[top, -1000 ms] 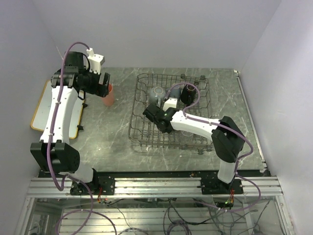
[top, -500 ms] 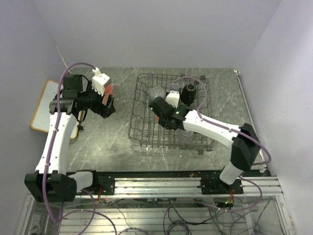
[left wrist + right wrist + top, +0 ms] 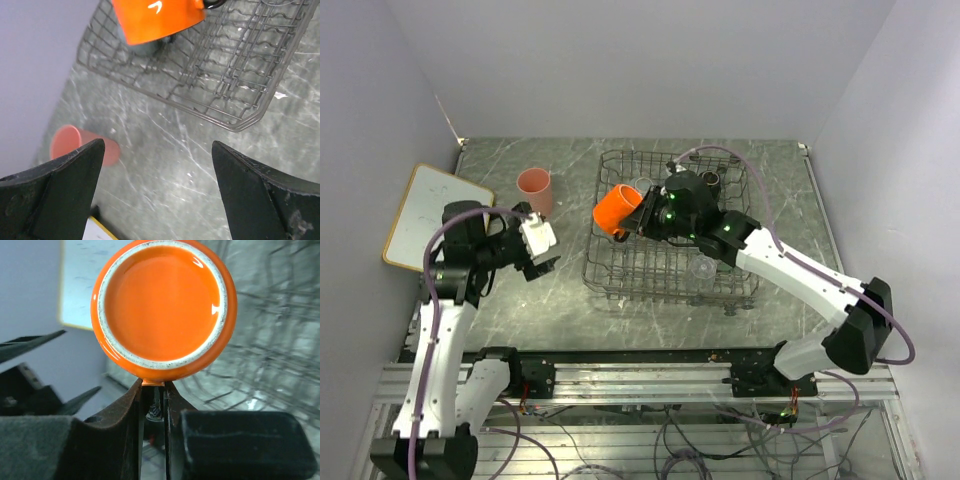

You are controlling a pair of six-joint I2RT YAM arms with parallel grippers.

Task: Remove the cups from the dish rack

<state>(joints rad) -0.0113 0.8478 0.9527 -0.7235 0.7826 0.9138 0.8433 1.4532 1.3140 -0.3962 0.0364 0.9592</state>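
Observation:
My right gripper (image 3: 644,216) is shut on the handle of an orange mug (image 3: 617,210), held tilted in the air over the left edge of the dish rack (image 3: 620,275). The right wrist view looks at the underside of the mug (image 3: 162,305), with its handle pinched between my gripper (image 3: 154,385). My left gripper (image 3: 548,258) hangs open and empty over the table left of the rack. A pink tumbler (image 3: 535,190) stands upright on the table behind it. In the rack I see a grey mug (image 3: 641,186), a black mug (image 3: 709,180) and a clear glass (image 3: 700,268).
A white board with a wooden frame (image 3: 430,210) lies at the table's left edge. The left wrist view shows the rack's corner (image 3: 225,75), the orange mug (image 3: 160,20) above it, the pink tumbler (image 3: 70,145) and bare marble between my open fingers (image 3: 157,145).
My right arm has lifted the orange mug out of the rack and swung it left. My left arm has drawn back from the pink tumbler toward the near edge.

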